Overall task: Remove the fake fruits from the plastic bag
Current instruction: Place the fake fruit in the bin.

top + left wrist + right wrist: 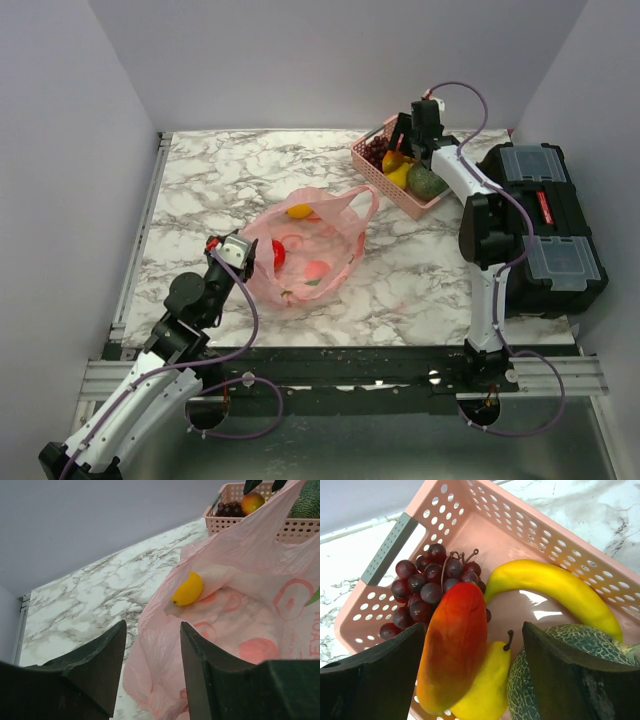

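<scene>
The pink plastic bag (310, 255) lies crumpled mid-table with a yellow fruit (300, 211) in its mouth and a red fruit (278, 252) showing through the film. My left gripper (243, 253) is at the bag's left edge. In the left wrist view it (152, 625) is open, with bag film (160, 670) bunched between and below the fingers and the yellow fruit (188, 589) beyond. My right gripper (474, 627) hangs open over the pink basket (520, 525), straddling a red-orange fruit (452, 650) that lies on a yellow pear (485, 695).
The basket (375, 168) at the back right also holds grapes (427, 587), a banana (555, 587) and a green melon (555, 680). A black toolbox (545, 215) fills the right edge beside the right arm. Grey walls enclose the marble table (210, 190).
</scene>
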You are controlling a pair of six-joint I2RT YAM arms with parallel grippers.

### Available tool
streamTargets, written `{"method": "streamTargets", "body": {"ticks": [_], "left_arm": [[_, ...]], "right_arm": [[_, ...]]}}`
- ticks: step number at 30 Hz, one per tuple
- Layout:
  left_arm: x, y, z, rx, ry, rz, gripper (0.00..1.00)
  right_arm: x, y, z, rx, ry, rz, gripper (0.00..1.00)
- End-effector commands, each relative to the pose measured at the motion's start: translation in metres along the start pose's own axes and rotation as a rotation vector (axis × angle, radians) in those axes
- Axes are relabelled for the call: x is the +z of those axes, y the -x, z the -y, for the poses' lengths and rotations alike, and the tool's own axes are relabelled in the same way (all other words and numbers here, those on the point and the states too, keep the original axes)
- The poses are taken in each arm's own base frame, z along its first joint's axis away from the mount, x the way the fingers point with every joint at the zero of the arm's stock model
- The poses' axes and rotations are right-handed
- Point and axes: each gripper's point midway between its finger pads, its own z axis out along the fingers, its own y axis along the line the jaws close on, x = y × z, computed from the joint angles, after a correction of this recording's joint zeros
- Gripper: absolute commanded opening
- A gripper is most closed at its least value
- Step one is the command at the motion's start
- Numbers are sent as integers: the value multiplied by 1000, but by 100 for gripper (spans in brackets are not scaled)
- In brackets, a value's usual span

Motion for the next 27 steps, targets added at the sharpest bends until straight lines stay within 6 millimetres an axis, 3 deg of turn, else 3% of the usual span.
{"method": "streamTargets", "body": {"ticks": [1,8,14,22,27], "left_arm": [[-1,15,2,-35,-22,12,49],[-6,15,-13,-122,71,-27,57],[-22,36,-22,-324,126,-62,65],[-57,9,-5,-596,158,-373,70],[-61,-2,26,-779,82,-447,80]], "right_arm": [[-16,-8,9,-43,-26,-49,82],[-58,-7,5,-25,48,-41,83],[-106,-14,-15,-1,229,-37,84],[-185,-58,-58,15,614,-81,85],[-246,-80,-78,10,848,-36,88]]}}
